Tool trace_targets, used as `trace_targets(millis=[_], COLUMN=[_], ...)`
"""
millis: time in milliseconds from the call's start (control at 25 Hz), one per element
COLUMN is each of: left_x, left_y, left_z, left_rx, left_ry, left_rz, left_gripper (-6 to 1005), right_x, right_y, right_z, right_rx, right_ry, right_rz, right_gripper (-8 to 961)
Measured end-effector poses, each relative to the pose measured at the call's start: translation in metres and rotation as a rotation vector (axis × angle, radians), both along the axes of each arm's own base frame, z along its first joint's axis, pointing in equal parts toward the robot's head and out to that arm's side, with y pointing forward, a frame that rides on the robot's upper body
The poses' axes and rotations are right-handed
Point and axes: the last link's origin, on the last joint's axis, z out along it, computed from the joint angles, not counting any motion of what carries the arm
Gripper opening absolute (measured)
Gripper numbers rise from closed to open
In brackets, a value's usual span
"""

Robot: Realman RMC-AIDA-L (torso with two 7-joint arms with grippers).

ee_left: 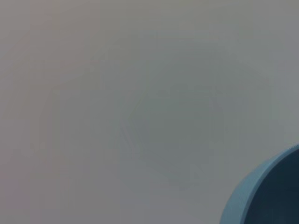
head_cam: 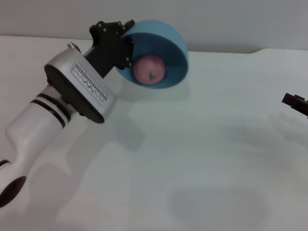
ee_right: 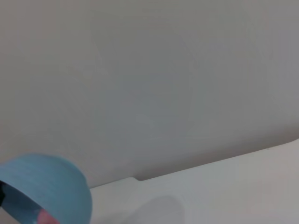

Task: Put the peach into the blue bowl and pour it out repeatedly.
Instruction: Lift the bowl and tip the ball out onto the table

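My left gripper point(head_cam: 126, 44) is shut on the rim of the blue bowl point(head_cam: 171, 43) and holds it raised and tipped on its side over the far middle of the white table, its mouth facing me. The pink peach point(head_cam: 149, 70) with its green stem nub lies against the bowl's lower inside wall. The bowl's rim shows in the left wrist view point(ee_left: 243, 196). In the right wrist view the bowl point(ee_right: 51, 182) shows from outside, with a sliver of the peach point(ee_right: 46, 217) at its mouth. My right gripper point(head_cam: 296, 103) is at the right edge, apart from them.
The white table point(head_cam: 192, 154) spreads out below the bowl and toward me. A grey wall point(head_cam: 231, 24) stands behind the table's far edge.
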Motion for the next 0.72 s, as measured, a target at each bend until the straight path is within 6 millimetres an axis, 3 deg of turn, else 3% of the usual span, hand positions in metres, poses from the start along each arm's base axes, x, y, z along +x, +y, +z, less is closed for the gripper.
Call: trace_targets(millis=[240,400,600,720], left_x=[0.000,0.000,0.000,-0.001], left_y=[-0.011,-0.016,-0.015,-0.009], left_z=[0.000,-0.004,-0.004,0.004], left_rx=[0.127,0.154,0.154,0.149], left_ry=[0.243,0.314,0.297,0.162], left_rz=[-0.128,-0.162,-0.144,-0.063], left_gripper=[-1,-1,0,0], right_x=[-0.001,-0.002,-0.003,-0.004], right_y=[0.001,0.002,0.003,0.003], right_z=[0.000,0.000,0.000,-0.001], right_rx=[0.000,0.000,-0.002,-0.006], right_ry=[0.000,0.000,-0.001,-0.003], right_rz=[0.003,0.006,0.009,0.013], right_gripper=[453,454,455,456])
